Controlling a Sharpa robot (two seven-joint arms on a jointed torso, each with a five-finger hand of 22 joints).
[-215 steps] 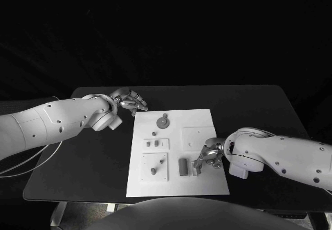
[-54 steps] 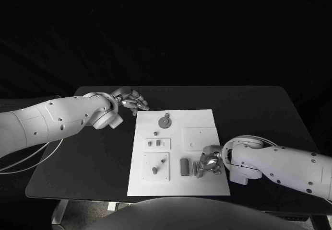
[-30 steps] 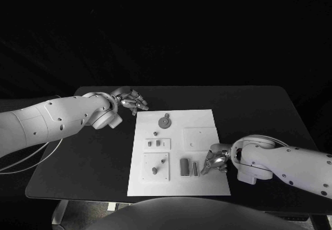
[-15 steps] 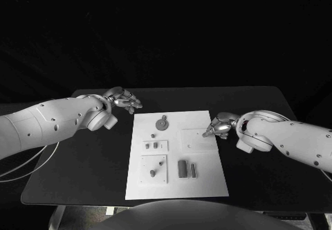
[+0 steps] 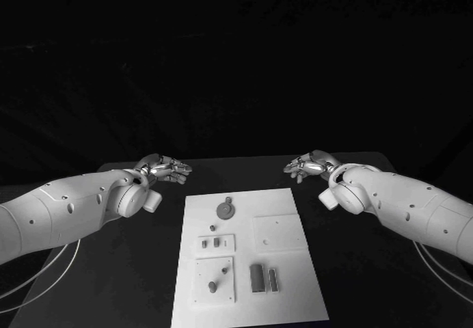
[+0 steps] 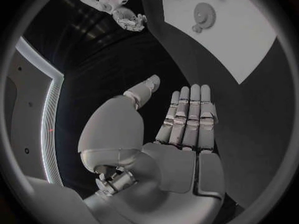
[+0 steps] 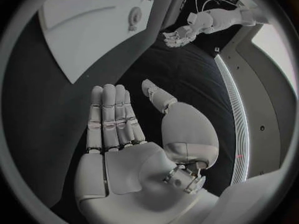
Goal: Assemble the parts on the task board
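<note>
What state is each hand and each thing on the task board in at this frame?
left hand: open, holding nothing, off the board.
right hand: open, holding nothing, off the board.
task board: flat on the table.
gear-like disc: lying on the board's far end.
two upright bars: side by side, untouched.

Task board point(image 5: 281, 205) lies mid-table point(image 5: 394, 273); left hand point(image 5: 165, 169) and right hand point(image 5: 308, 165) flank its far end, apart.

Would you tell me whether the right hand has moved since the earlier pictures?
Yes. The right hand has left the task board's near right edge and now hovers empty beyond its far right corner.
</note>
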